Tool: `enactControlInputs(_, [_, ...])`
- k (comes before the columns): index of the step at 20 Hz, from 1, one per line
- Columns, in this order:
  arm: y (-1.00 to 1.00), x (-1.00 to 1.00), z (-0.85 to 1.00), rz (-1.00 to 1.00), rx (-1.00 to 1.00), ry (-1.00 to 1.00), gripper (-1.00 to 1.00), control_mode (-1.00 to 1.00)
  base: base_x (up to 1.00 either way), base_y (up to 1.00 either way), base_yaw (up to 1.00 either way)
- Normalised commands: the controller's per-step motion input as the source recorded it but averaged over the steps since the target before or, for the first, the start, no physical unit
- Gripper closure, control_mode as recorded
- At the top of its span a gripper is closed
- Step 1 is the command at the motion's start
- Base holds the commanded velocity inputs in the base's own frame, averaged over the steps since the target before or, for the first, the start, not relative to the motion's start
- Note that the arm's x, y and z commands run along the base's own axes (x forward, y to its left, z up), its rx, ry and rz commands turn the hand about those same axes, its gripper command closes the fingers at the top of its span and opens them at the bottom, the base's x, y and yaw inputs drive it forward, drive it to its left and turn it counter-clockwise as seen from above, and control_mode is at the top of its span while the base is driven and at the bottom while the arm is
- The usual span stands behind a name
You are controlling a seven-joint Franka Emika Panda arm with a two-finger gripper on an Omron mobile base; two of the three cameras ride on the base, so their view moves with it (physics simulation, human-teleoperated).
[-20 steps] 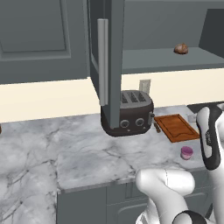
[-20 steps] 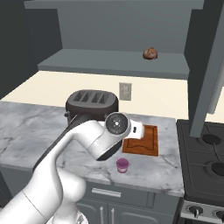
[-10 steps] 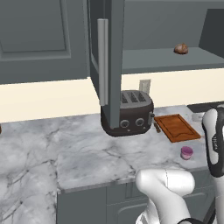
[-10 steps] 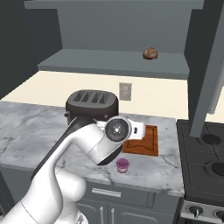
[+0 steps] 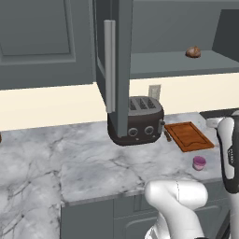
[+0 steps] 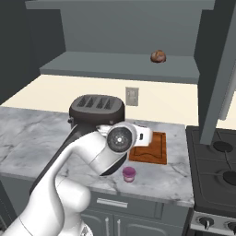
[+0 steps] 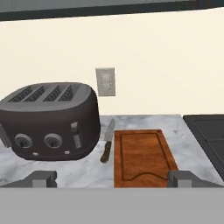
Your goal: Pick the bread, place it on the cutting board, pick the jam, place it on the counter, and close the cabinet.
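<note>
**Bread on the open cabinet shelf, jam on the counter, gripper wide open and empty**

The toaster (image 5: 136, 120) is the landmark here: a dark four-slot toaster that stands on the marble counter (image 5: 70, 158), close to the cream wall.

The cutting board (image 7: 142, 155) lies flat on the counter just to the right of the toaster, as the hand view shows it. It is reddish-brown wood with a groove near its edge, and nothing lies on it. Between the toaster and the board there is a small knife (image 7: 107, 146) with a dark handle, just beside the board's left edge. On the wall behind the toaster sits a pale wall socket (image 7: 105, 81).

The jam (image 6: 129, 174) is a small pink-purple cup. It stands upright on the counter in front of the cutting board, near the front edge of the counter, to the right of the toaster and apart from it.

The bread (image 6: 158, 56) is a small brown lump. It rests on the shelf of the cabinet (image 5: 46, 42), above the toaster and somewhat to its right. The cabinet door (image 5: 122, 56) is open; in the left base view it is seen edge-on, with its long pale handle (image 5: 109, 65), and hangs in front of the toaster.

The gripper (image 7: 113, 178) is low above the counter and looks toward the toaster and the board. Its two fingertips (image 7: 43, 178) stand far apart, at the widest, and nothing is between them. A dark stove (image 6: 216, 161) is right of the board.
</note>
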Motion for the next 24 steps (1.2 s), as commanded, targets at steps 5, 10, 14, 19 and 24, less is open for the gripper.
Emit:
enactControlInputs(5, [0.0,-0.01,0.21,0.0,0.0,0.0,-1.0,-1.0,0.0,0.0,0.0])
enactControlInputs(10, [0.0,0.0,0.28,0.0,0.0,0.0,-1.0,-1.0,0.0,0.0,0.0])
enactControlInputs(14, [0.0,0.0,0.32,0.0,0.0,0.03,-1.0,-1.0,0.0,0.0,0.0])
enactControlInputs(19, [0.0,0.0,0.27,0.0,0.0,0.01,-1.0,-1.0,0.0,0.0,0.0])
enactControlInputs(24, [0.0,-0.02,0.22,0.0,0.0,0.0,-1.0,-1.0,0.0,0.0,0.0])
